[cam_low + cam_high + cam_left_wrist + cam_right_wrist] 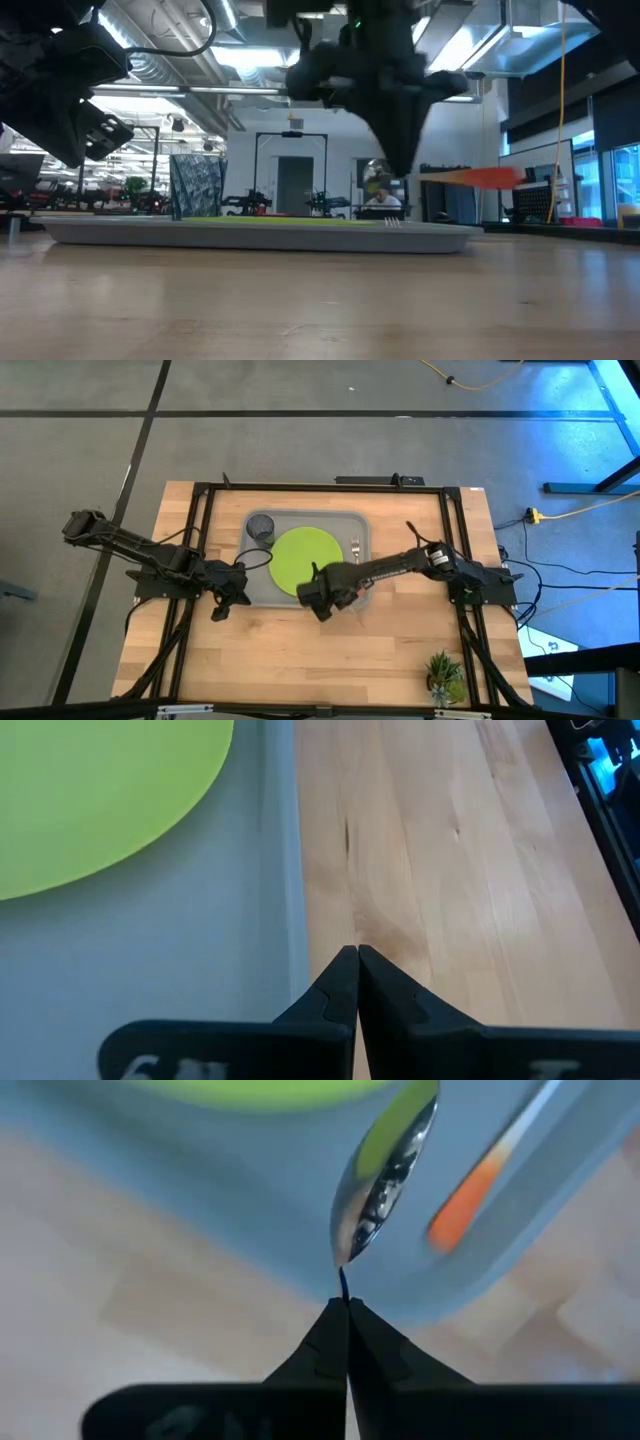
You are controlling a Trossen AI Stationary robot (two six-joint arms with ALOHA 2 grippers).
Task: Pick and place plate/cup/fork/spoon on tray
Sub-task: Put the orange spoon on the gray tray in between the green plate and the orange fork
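Right claw (318, 603) hangs over the tray's (262, 596) 6 o'clock rim, fingers pinched on the spoon (385, 1172); in its wrist view the silver bowl juts out from the closed fingertips above the grey tray floor, and in the low view an orange handle (487, 177) sticks out level from the claw, clear of the table (300, 660); left claw (226, 600) waits at the tray's 7 o'clock corner, fingers shut on nothing, tips over bare wood just beside the rim; plate (305, 560) lies flat mid-tray; cup (261, 527) stands at the tray's 10 o'clock corner; fork (356, 548) lies at the plate's 3 o'clock, along the tray's edge.
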